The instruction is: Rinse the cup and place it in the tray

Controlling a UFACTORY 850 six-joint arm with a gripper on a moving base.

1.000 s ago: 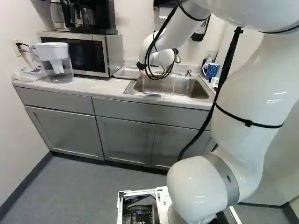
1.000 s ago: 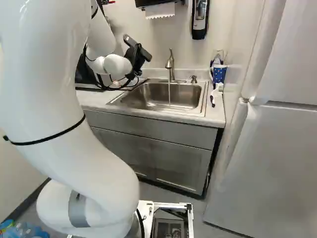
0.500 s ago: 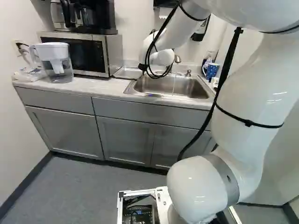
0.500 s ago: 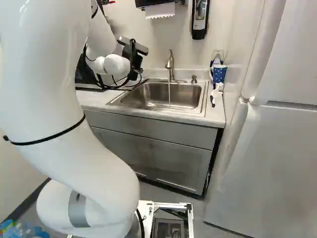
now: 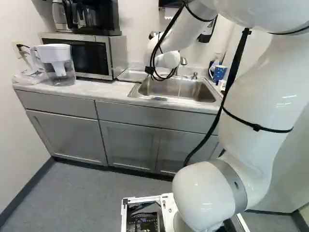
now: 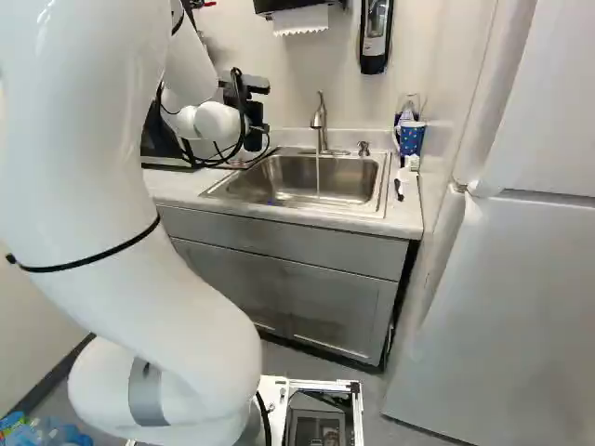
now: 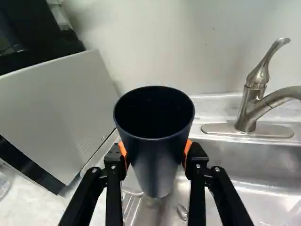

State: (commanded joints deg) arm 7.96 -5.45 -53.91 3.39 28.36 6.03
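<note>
In the right base view my gripper [image 6: 255, 137] hangs left of the faucet, over the sink's left end. The wrist view shows the gripper [image 7: 156, 153] shut on a dark cup [image 7: 157, 162], an orange pad on either side; the cup's mouth is uppermost. I cannot make out the cup in the base views. A thin stream runs from the faucet [image 6: 319, 121] into the sink [image 6: 307, 178], well to the right of the gripper. The metal tray [image 5: 131, 75] lies between microwave and sink; a ridged part of it shows below the cup in the wrist view.
The microwave [image 5: 91, 55] stands beside the tray, with a coffee maker [image 5: 94, 19] on top and a water pitcher [image 5: 58, 65] farther left. Right of the sink are a blue dotted mug [image 6: 411, 137] and a brush [image 6: 403, 177]. A fridge [image 6: 502, 297] stands at the right.
My wrist has turned, bringing the gripper from a slant to nearly upright beside the faucet, with a slight shift to the right in the left base view. The base has stayed still.
</note>
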